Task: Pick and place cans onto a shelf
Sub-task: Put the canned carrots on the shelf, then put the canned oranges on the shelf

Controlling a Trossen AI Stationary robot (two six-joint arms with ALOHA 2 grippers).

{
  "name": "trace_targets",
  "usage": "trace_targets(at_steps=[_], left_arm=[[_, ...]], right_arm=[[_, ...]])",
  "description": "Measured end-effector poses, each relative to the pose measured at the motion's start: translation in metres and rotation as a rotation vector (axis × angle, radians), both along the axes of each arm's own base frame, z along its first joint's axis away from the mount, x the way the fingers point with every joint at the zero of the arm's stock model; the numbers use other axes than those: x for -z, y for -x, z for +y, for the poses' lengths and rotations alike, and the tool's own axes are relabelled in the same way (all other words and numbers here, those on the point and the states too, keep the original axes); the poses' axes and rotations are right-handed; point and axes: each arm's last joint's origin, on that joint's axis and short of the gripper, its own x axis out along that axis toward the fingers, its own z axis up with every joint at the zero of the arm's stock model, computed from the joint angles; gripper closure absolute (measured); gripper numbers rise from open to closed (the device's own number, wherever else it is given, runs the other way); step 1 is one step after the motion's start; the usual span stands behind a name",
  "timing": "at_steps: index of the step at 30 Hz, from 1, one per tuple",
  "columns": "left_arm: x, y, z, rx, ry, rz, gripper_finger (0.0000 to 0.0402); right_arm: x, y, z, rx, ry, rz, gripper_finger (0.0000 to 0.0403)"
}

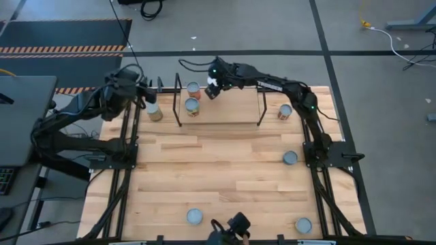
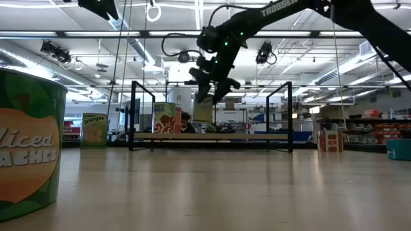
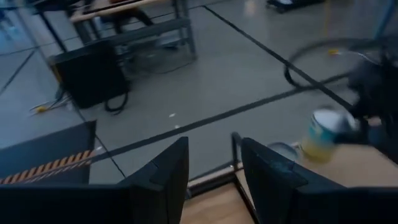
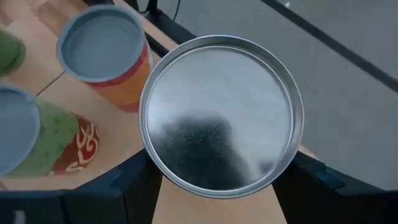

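The shelf, a light-wood board between black rod uprights, stands at the table's far side. Two cans stand upright on its left part; in the right wrist view they show as an orange-red-sided can and a green-and-red one. My right gripper is over the shelf beside them, shut on a silver-topped can. My left gripper hangs open beyond the shelf's left end, above another can, with nothing between its fingers. My right gripper pinches the can between its two fingers, one on each side of the wall just under the top rim. The fingers come from above, slanting down. The can is upright with its round top toward the wrist, held above the shelf board.
More cans stand upright on the tabletop: one right of the shelf, one at the right edge, two near the front edge. The front-left one fills the low view's left. The table's middle is bare wood.
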Motion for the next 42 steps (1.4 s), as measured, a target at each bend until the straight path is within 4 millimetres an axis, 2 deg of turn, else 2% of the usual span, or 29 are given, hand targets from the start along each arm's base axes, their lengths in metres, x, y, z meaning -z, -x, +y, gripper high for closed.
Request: trace_targets(at_steps=[5, 13, 19, 25, 28, 35, 42], left_arm=[[-0.003, 0.000, 0.012, -0.029, 0.006, -0.062, 0.0248], [-0.011, 0.000, 0.023, 0.004, -0.013, -0.121, 0.0243], [-0.009, 0.004, 0.029, 0.009, 0.011, -0.108, 0.0206], [-0.007, 0.010, 0.036, 0.032, 0.103, -0.194, 0.0166], [0.000, 0.014, 0.040, -0.002, 0.156, -0.157, 0.0152], [0.018, 0.027, 0.049, -0.136, 0.287, -0.009, 0.0145], [0.030, 0.035, 0.045, -0.286, 0.426, -0.058, 0.0145]], right_arm=[[0.020, -0.010, 0.001, -0.003, -0.020, 0.024, 0.0136], [0.027, -0.015, 0.001, -0.025, -0.005, 0.021, 0.0112], [0.027, -0.015, 0.001, -0.029, -0.001, 0.027, 0.0086], [0.020, -0.015, 0.005, -0.045, 0.002, 0.012, 0.0081], [0.014, -0.012, 0.008, -0.038, -0.018, -0.002, 0.0080], [-0.016, 0.001, 0.015, 0.001, 0.020, -0.020, 0.0080], [-0.070, 0.023, 0.027, -0.005, 0.089, -0.134, 0.0080]])
